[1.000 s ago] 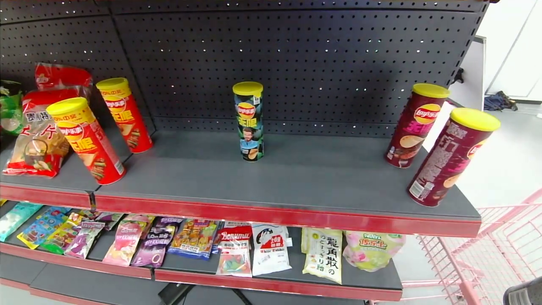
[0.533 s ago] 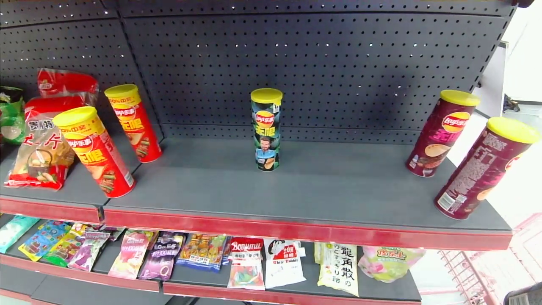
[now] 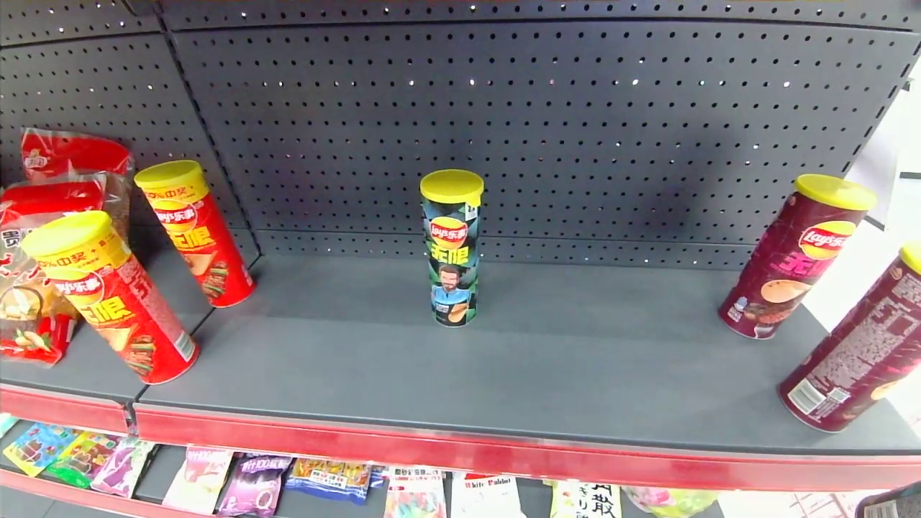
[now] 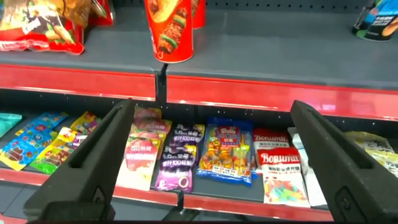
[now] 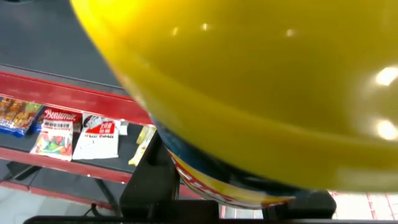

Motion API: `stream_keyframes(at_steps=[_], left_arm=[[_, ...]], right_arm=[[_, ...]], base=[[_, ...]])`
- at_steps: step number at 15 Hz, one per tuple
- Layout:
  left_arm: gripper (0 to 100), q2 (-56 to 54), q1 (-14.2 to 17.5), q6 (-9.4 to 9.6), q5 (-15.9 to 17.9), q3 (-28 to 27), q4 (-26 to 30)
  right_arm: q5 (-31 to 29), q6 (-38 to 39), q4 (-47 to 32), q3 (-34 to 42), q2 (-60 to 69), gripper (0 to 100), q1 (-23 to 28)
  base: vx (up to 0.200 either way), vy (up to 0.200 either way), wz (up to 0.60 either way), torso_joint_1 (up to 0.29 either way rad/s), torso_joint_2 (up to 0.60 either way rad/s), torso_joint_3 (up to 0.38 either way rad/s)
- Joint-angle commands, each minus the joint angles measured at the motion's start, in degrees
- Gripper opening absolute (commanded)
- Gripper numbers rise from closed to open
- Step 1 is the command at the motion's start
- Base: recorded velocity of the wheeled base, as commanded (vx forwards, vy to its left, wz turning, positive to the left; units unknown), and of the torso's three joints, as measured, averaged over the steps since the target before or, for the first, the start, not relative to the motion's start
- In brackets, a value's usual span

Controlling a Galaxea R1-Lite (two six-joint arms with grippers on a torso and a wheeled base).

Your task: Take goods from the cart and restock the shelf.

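Left claw (image 4: 211, 107) gapes before bright sweet packets (image 4: 224, 152); right claw (image 5: 227, 199) grips a yellow-lidded cylindrical chip can (image 5: 249, 81). A blue-green cardboard can (image 3: 451, 248) stands mid-shelf between red cans (image 3: 194, 230) and maroon cans (image 3: 791, 259).

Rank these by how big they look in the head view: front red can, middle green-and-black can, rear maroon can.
1. Front red can, sitting nearest the camera.
2. Rear maroon can.
3. Green-and-black can, the slimmest.
Nearness likely inflates the first.
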State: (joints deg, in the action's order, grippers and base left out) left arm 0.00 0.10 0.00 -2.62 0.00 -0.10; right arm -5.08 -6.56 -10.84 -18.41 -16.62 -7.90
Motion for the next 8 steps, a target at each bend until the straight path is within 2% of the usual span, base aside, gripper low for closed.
stream_keyframes(at_steps=[1, 4, 6, 8], left_arm=[[100, 0.00, -0.01, 0.00, -0.02, 0.00, 0.01], [100, 0.44, -0.10, 0.09, 0.42, 0.00, 0.01], [100, 0.18, -0.10, 0.09, 4.29, 0.00, 0.01], [100, 0.35, -0.10, 1.85, 5.61, 0.00, -0.08]], right_arm=[[0.07, -0.21, -0.15, 1.36, 3.17, 0, -0.19], [0.51, -0.91, -0.24, 3.20, 8.18, 0, -2.12], [1.13, -0.56, 0.11, 4.17, 9.15, 0, -2.38], [4.47, -0.30, 0.03, 4.52, 9.58, 0, -2.21]], base=[[0.000, 0.000, 0.00, 0.000, 0.00, 0.000], [0.000, 0.000, 0.00, 0.000, 0.00, 0.000], [0.000, 0.000, 0.00, 0.000, 0.00, 0.000], [0.000, 0.000, 0.00, 0.000, 0.00, 0.000]])
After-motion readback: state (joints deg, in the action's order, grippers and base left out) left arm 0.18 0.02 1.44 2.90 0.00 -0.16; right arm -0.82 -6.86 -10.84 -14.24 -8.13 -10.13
